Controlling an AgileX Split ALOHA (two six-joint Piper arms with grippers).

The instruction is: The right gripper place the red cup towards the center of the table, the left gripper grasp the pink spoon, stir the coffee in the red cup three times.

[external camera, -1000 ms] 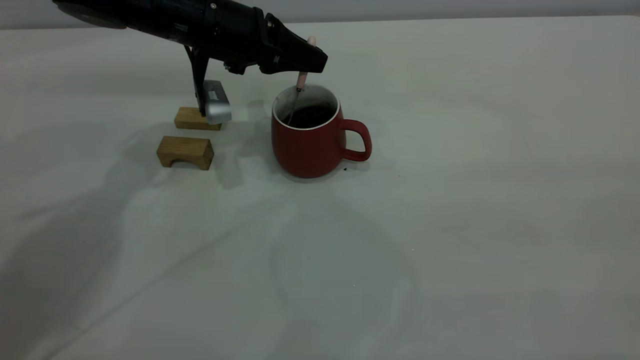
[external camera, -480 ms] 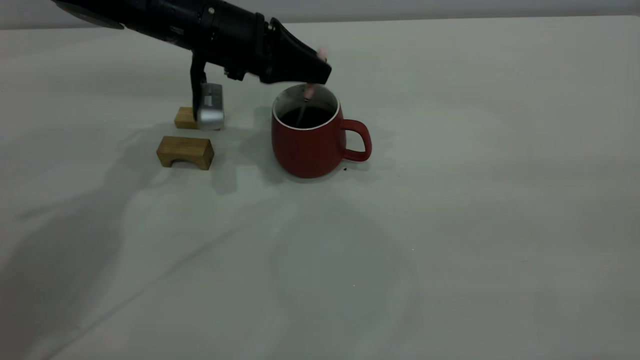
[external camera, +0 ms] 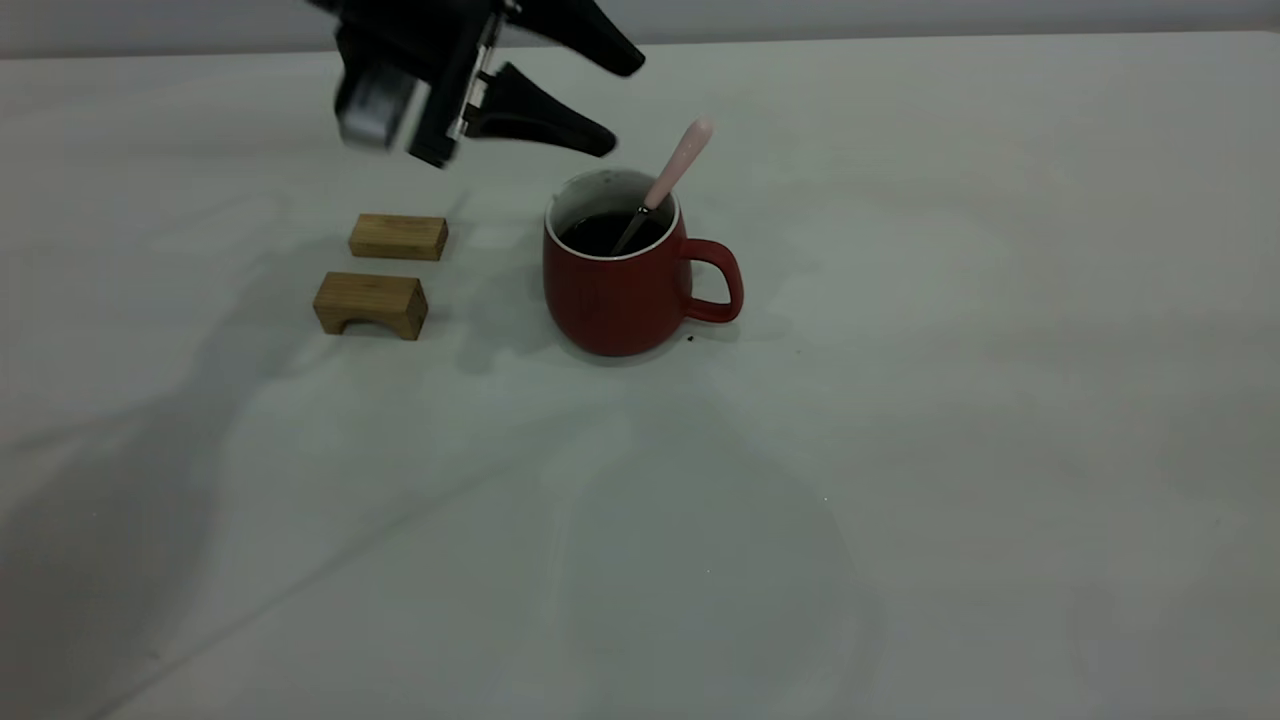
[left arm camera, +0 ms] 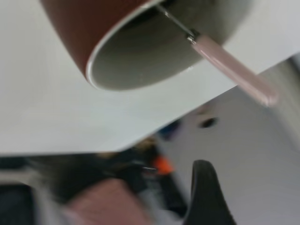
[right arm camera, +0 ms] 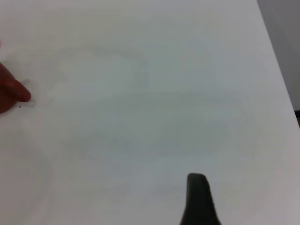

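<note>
Left gripper (external camera: pixel 612 108) hangs above and just left of the red cup (external camera: pixel 618 290), fingers spread wide, holding nothing. Pink spoon (external camera: pixel 672 172) stands free in the cup, bowl down in the dark coffee (external camera: pixel 603 233), handle leaning on the rim toward the handle side (two small wooden blocks (external camera: pixel 385 275) sit left of the cup). Cup stands upright near mid-table (external camera: pixel 900 450); of the right gripper (right arm camera: pixel 199 199) only one dark fingertip shows over bare tabletop, it holds nothing, jaw opening cannot be told.

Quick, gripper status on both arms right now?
Left gripper: open, holding nothing, above and beside the red cup; the pink spoon leans free in the cup.
Right gripper: only one fingertip shows over bare table; holding nothing, but open or closed cannot be told.
</note>
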